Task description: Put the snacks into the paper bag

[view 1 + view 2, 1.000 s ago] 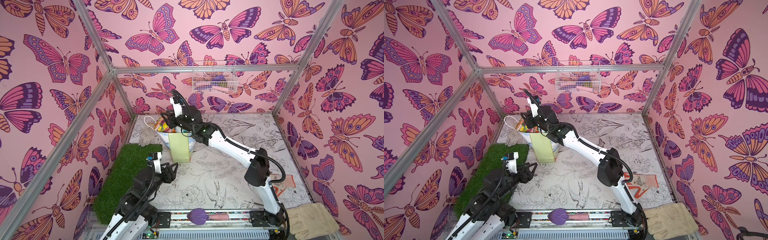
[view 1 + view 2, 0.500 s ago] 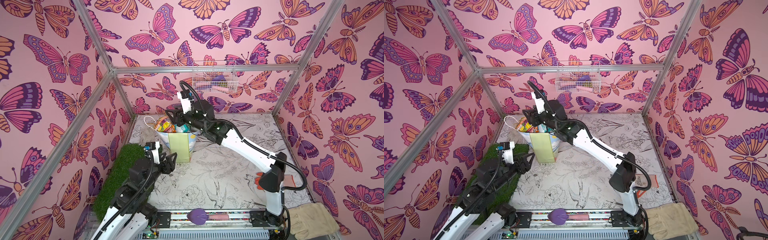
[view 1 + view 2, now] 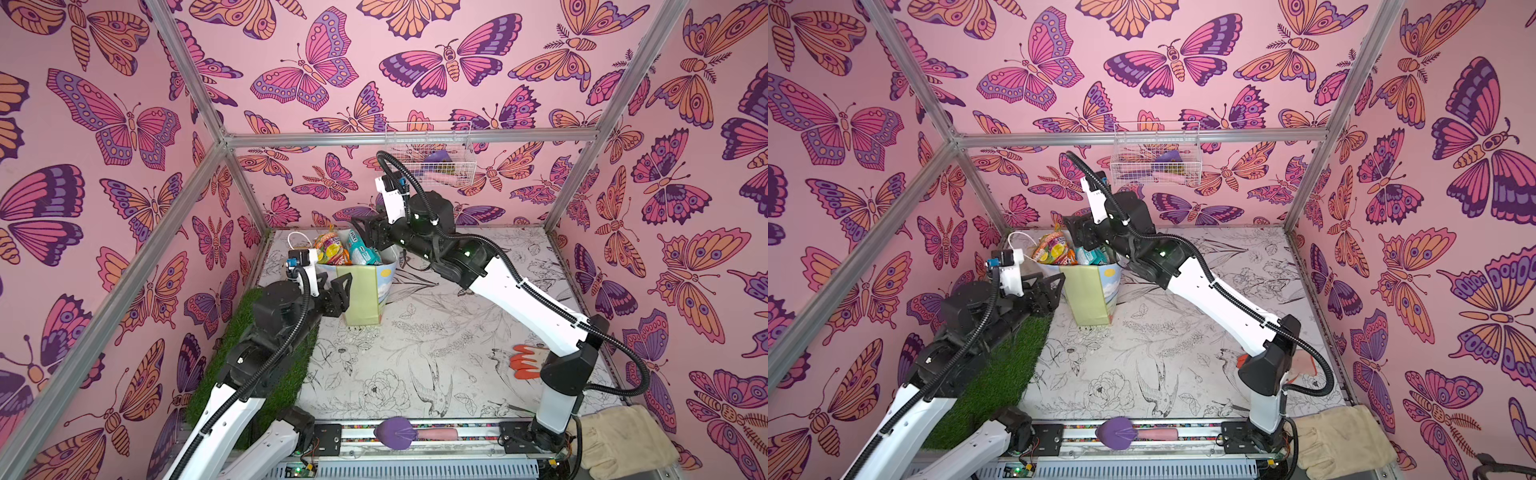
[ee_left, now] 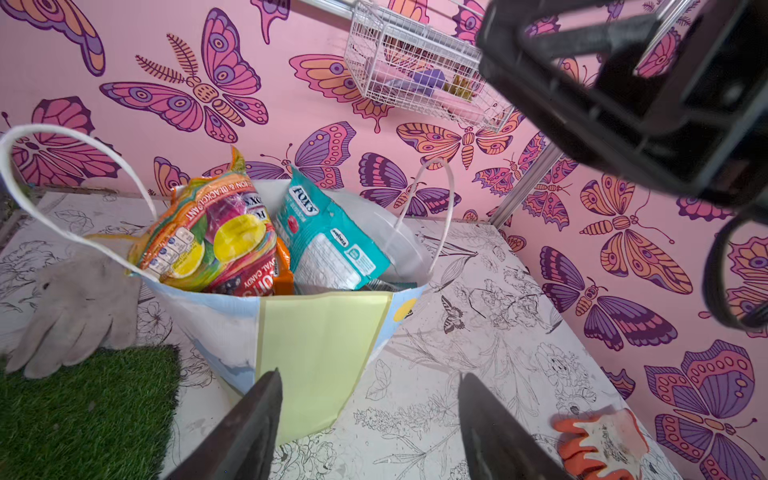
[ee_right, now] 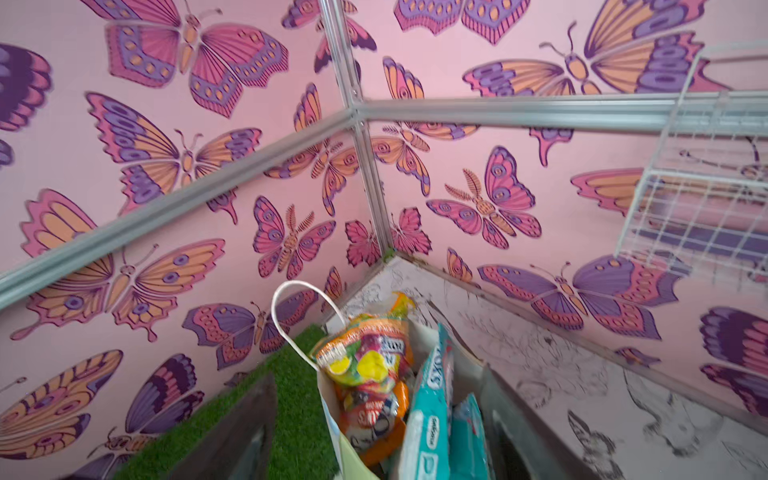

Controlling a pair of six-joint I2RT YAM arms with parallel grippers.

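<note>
The paper bag stands upright at the back left of the table, next to the turf. Snacks stick out of its mouth: an orange Fox's bag and teal packets. My right gripper hangs open just above the bag's mouth with nothing between its fingers. My left gripper is open too, close in front of the bag's yellow-green side; whether it touches is unclear.
A white wire basket hangs on the back wall. Green turf lies along the left edge, with a grey-white glove behind it. An orange-and-grey glove lies at the right, a cream glove at the front right corner.
My right gripper has lifted out of the bag's mouth and opened wider, leaving the packets in the bag. My left gripper has moved up to the bag's side.
</note>
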